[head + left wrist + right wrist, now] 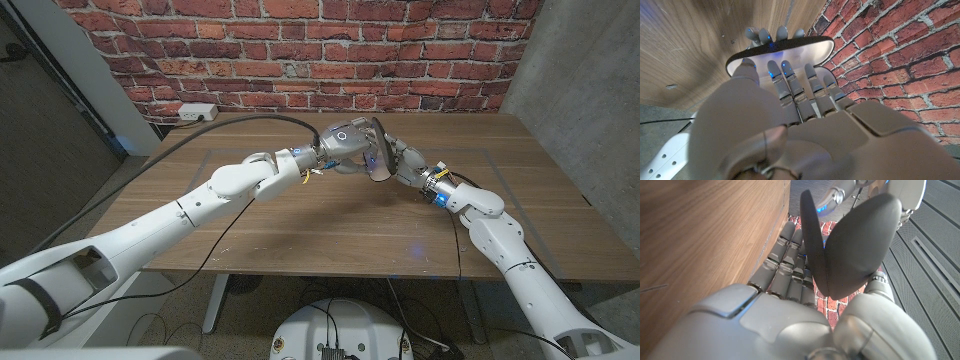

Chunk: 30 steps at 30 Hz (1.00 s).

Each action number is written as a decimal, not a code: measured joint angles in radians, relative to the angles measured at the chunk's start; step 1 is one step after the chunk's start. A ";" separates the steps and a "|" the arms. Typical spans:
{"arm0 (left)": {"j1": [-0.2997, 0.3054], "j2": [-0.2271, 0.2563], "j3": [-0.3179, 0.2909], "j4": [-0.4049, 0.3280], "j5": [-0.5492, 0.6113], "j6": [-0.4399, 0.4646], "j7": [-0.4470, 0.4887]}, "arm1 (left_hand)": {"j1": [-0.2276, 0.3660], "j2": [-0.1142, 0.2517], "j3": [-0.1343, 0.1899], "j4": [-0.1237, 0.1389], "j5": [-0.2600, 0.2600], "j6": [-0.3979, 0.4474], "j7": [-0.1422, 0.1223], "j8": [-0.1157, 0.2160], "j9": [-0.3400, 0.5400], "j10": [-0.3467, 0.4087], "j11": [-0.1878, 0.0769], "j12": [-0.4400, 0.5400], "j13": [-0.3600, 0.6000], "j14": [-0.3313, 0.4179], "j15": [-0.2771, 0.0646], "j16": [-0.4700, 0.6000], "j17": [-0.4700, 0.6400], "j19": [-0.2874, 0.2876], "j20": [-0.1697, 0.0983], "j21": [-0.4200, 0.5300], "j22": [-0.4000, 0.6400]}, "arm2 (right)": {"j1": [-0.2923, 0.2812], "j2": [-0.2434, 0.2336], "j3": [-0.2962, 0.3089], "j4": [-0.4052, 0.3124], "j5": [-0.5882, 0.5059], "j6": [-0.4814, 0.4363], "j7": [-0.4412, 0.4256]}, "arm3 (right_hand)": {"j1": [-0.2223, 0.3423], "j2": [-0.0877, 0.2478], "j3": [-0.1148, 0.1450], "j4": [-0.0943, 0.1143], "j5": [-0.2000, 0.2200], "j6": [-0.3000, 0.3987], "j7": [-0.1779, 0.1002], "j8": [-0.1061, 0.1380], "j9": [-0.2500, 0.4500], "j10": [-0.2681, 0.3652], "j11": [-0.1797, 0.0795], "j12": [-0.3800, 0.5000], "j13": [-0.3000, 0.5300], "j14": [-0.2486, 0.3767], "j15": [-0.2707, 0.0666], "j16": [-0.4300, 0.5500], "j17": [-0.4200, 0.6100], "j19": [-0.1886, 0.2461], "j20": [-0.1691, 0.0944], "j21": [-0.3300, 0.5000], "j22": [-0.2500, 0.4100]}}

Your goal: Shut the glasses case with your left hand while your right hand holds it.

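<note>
Left hand [345, 140] raised above the wooden table [300, 225], fingers [790, 82] laid against the pale inner side of the glasses case [790, 52], fingertips pressing on one half of it. Case half open, two dark shells [850, 245] meeting in a narrow V, held between both hands over the table's middle. Right hand [408, 160] just beside, fingers [785, 265] curled around the case's lower shell, grasping it from behind.
</note>
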 measured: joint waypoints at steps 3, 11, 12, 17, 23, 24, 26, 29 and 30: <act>0.008 0.010 -0.009 -0.018 0.011 0.002 -0.007 | -0.018 0.006 -0.003 0.003 0.000 -0.011 0.000 -0.004 0.000 -0.011 0.001 -0.004 0.000 -0.012 -0.001 0.000 -0.004 0.000 0.000 0.000 0.000 | 0.003 0.004 0.001 0.009 0.004 0.003 0.003 | 0.006 0.002 0.000 0.000 0.000 0.000 0.000 0.000 0.000 0.000 0.000 0.000 0.000 0.002 0.001 0.000 0.000 0.000 0.000 0.000 0.000; 0.031 0.036 -0.039 -0.062 0.023 0.012 -0.015 | -0.052 -0.005 -0.022 0.030 0.014 -0.063 -0.014 -0.040 0.003 -0.069 0.010 -0.028 0.002 -0.062 0.001 0.000 -0.009 -0.025 0.010 -0.012 0.000 | 0.008 0.011 0.002 0.021 0.011 0.010 0.005 | 0.012 -0.001 0.000 0.000 -0.002 0.004 0.003 0.000 0.000 0.006 -0.005 -0.005 0.000 0.002 0.001 0.000 0.000 0.000 0.000 0.000 0.000; 0.036 0.040 -0.045 -0.069 0.024 0.013 -0.015 | -0.061 -0.013 -0.027 0.035 0.015 -0.072 -0.015 -0.045 0.003 -0.080 0.011 -0.030 0.002 -0.071 0.001 0.000 -0.011 -0.027 0.009 -0.014 0.000 | 0.009 0.011 0.002 0.022 0.012 0.011 0.005 | 0.012 -0.001 0.000 0.000 -0.005 0.006 0.005 0.000 0.000 0.008 -0.003 -0.005 0.000 0.002 0.001 0.000 0.000 0.003 -0.003 0.000 0.000; 0.053 0.057 -0.068 -0.097 0.024 0.017 -0.015 | -0.116 -0.019 -0.051 0.059 0.024 -0.112 -0.030 -0.072 0.006 -0.130 0.026 -0.053 0.002 -0.120 0.003 -0.004 -0.018 -0.045 0.020 -0.022 0.001 | 0.009 0.014 0.005 0.023 0.014 0.012 0.003 | 0.021 -0.003 0.000 0.000 -0.005 0.012 0.000 0.000 0.000 0.011 0.000 -0.005 0.000 0.005 0.002 0.000 0.000 0.003 -0.003 0.006 0.000; 0.081 0.081 -0.107 -0.142 0.016 0.020 -0.028 | -0.166 -0.021 -0.079 0.087 0.032 -0.168 -0.032 -0.101 0.008 -0.177 0.039 -0.078 0.002 -0.161 0.004 -0.004 -0.023 -0.066 0.037 -0.029 0.003 | 0.008 0.020 0.013 0.026 0.021 0.015 -0.004 | 0.021 -0.003 0.000 0.000 -0.005 0.013 0.001 0.000 0.000 0.016 -0.005 -0.005 0.000 0.005 0.002 0.000 0.000 0.003 -0.003 0.009 0.000; 0.087 0.085 -0.114 -0.149 0.015 0.020 -0.029 | -0.173 -0.028 -0.081 0.089 0.032 -0.170 -0.030 -0.101 0.008 -0.181 0.038 -0.079 0.001 -0.163 0.006 -0.004 -0.023 -0.066 0.037 -0.029 0.003 | 0.008 0.021 0.013 0.026 0.023 0.015 -0.005 | 0.021 -0.003 0.000 0.000 -0.005 0.016 -0.003 0.000 0.000 0.017 -0.005 -0.005 0.000 0.007 0.003 0.000 0.000 0.005 -0.005 0.010 0.000; 0.097 0.092 -0.126 -0.162 0.014 0.023 -0.030 | -0.186 -0.020 -0.084 0.092 0.032 -0.173 -0.027 -0.104 0.008 -0.185 0.041 -0.080 0.000 -0.163 0.006 -0.004 -0.023 -0.068 0.039 -0.029 0.003 | 0.007 0.023 0.016 0.029 0.025 0.016 -0.007 | 0.030 -0.004 0.000 0.000 -0.005 0.018 -0.004 0.000 -0.001 0.024 -0.006 -0.005 0.000 0.010 0.000 0.000 0.000 0.007 -0.007 0.010 0.000; 0.115 0.102 -0.146 -0.180 0.013 0.025 -0.028 | -0.188 -0.023 -0.085 0.094 0.032 -0.179 -0.029 -0.109 0.008 -0.185 0.041 -0.083 0.000 -0.163 0.006 -0.004 -0.023 -0.072 0.043 -0.029 0.003 | 0.006 0.026 0.018 0.033 0.028 0.017 -0.011 | 0.033 -0.001 0.000 0.000 -0.009 0.018 -0.004 0.000 -0.001 0.029 -0.007 -0.005 0.000 0.016 -0.002 0.000 0.000 0.014 -0.003 0.010 0.000; 0.122 0.106 -0.155 -0.187 0.013 0.026 -0.027 | -0.192 -0.027 -0.086 0.094 0.032 -0.180 -0.031 -0.109 0.008 -0.185 0.041 -0.085 0.000 -0.163 0.006 -0.004 -0.023 -0.072 0.043 -0.029 0.003 | 0.006 0.026 0.018 0.033 0.028 0.017 -0.011 | 0.034 -0.002 0.002 -0.002 -0.009 0.021 -0.006 0.000 -0.001 0.029 -0.007 -0.005 0.000 0.018 -0.004 0.000 0.000 0.014 -0.003 0.010 0.000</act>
